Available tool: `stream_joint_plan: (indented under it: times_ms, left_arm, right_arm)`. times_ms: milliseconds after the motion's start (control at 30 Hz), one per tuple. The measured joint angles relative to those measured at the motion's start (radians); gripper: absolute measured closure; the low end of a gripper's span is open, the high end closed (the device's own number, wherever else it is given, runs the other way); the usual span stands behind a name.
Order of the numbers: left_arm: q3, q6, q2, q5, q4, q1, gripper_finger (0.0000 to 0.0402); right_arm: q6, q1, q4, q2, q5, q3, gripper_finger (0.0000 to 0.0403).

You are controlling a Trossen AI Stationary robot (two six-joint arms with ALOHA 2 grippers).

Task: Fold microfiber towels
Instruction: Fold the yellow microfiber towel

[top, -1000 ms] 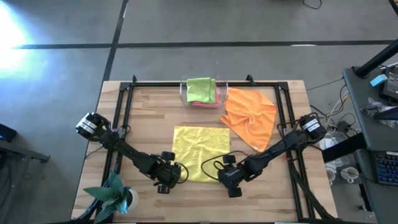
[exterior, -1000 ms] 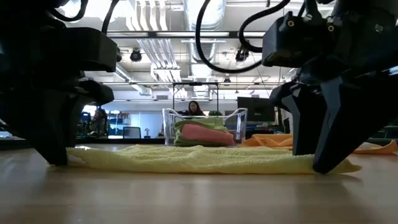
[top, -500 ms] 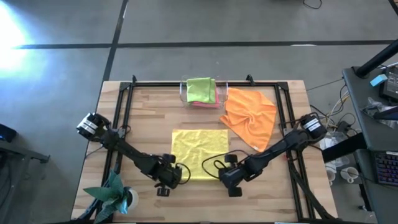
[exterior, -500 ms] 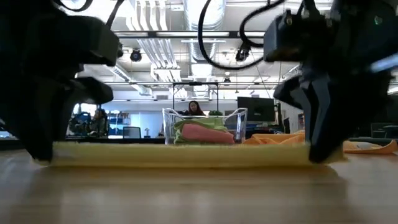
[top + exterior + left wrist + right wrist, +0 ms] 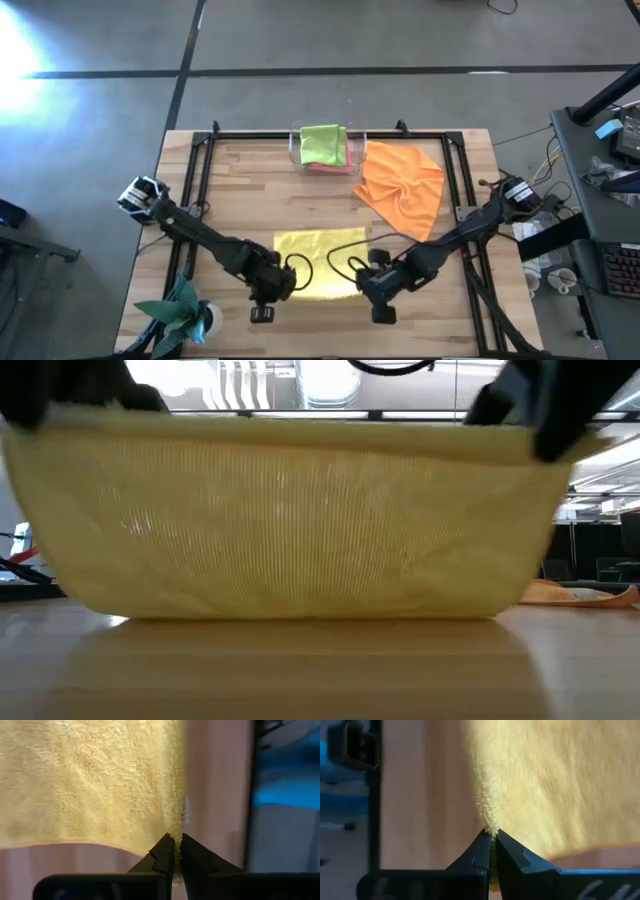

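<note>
The yellow towel [image 5: 315,262] is held up by its near edge between my two grippers and fills the low view [image 5: 300,520] as a hanging sheet. Its lower part rests on the table. My left gripper [image 5: 268,292] is shut on the towel's near left corner. My right gripper [image 5: 374,292] is shut on its near right corner. An orange towel [image 5: 403,190] lies crumpled on the table at the far right. A lime green towel [image 5: 322,142] lies on a pink one in the clear tray [image 5: 296,148] at the far edge. My left gripper pinches the yellow towel's near left corner [image 5: 173,836] between its two fingertips [image 5: 164,854]. The corner is lifted, and the towel hangs below it with its lower part [image 5: 300,605] on the table. My right gripper pinches the yellow towel's near right corner [image 5: 489,826] between its two fingertips [image 5: 482,851]. The corner is lifted. The top edge [image 5: 300,438] runs nearly straight between the two grippers.
A black frame [image 5: 200,170] runs round the tabletop. A teal paper plant [image 5: 185,310] stands at the near left corner. Bare wood shows to the left of the yellow towel and along the near edge.
Both grippers have risen and gone a little toward the near edge, the left staying shut on the yellow towel's near left corner and the right closing on its near right corner. The near edge has lifted off the table. The towel, flat before, now hangs as a sheet, and its far edge has slid nearer.
</note>
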Motion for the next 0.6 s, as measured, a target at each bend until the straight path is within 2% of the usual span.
stream_joint_plan:
  times_ms: [133, 233, 367, 600]
  left_arm:
    - [0.038, -0.123, -0.011, 0.0, -0.054, -0.021, 0.0389]
    - [0.032, -0.135, -0.01, -0.059, -0.059, -0.021, 0.0389]
    - [0.013, -0.146, 0.004, -0.153, -0.062, 0.027, 0.0389]
    - [-0.067, -0.194, 0.026, -0.147, -0.068, 0.129, 0.0389]
  right_arm:
    - [0.046, 0.042, 0.004, -0.002, 0.024, 0.002, 0.0394]
    - [0.08, 0.034, -0.028, 0.002, 0.1, -0.004, 0.0394]
    - [0.109, -0.044, -0.045, 0.017, 0.16, -0.004, 0.0394]
    - [0.135, -0.192, -0.083, 0.06, 0.154, -0.014, 0.0394]
